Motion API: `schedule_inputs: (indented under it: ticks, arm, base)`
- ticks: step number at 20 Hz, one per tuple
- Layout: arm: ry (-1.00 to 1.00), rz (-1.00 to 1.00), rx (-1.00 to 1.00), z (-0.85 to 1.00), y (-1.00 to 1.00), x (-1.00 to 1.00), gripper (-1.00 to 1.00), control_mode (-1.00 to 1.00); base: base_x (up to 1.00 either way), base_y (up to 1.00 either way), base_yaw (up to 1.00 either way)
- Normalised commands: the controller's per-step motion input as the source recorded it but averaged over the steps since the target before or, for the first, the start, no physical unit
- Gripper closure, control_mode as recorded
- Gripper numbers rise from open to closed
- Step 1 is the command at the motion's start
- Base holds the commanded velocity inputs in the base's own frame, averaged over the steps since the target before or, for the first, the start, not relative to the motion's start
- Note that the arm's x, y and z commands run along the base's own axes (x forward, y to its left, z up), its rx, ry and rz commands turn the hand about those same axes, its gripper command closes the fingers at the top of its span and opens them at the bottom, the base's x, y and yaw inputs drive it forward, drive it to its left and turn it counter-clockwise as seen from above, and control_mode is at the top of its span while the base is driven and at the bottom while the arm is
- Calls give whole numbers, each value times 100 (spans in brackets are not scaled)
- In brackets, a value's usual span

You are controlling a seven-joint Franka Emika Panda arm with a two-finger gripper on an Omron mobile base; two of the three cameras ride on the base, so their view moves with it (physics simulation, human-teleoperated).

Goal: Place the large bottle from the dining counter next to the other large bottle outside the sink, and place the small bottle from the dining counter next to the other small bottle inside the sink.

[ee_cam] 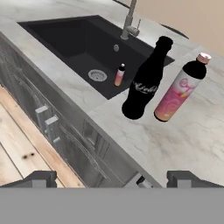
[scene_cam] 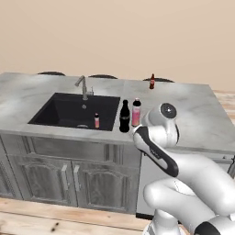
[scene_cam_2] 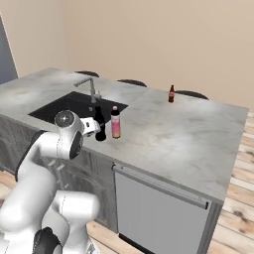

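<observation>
- The dark bottle (ee_cam: 143, 83) stands upright on the counter (scene_cam_2: 188, 134) just right of the sink (scene_cam: 69, 110), close beside the pink-label bottle (ee_cam: 178, 89), apart from it by a narrow gap. That half of the task looks done.
- The gripper (ee_cam: 111, 178) is open and empty, jaws wide, hovering back from the two tall bottles on the cabinet side of the sink.
- The brown bottle (scene_cam: 152, 81) stands at the far edge of the counter, well beyond the sink and to its right.
- The pink small bottle (ee_cam: 119, 75) stands upright in the sink, near the drain.
- Risk: reaching for the brown bottle means passing right of the sink, where the arm could clip the two tall bottles and topple them, one into the other.
- Risk: the brown bottle is small and near the far edge; an off-centre closing could push it off.
- Risk: lowering it into the sink, the faucet (scene_cam: 82, 86) and the pink small bottle leave little room; a careless descent may knock that bottle over.
</observation>
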Motion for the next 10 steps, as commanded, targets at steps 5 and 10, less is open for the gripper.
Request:
schedule_inputs:
  ticks: [5, 10]
  arm:
    - [0, -1, 2, 4, -3, 0, -100, -100]
    - [0, 0, 0, 0, 0, 0, -100, -100]
  base:
    - [0, 0, 0]
    - [0, 0, 0]
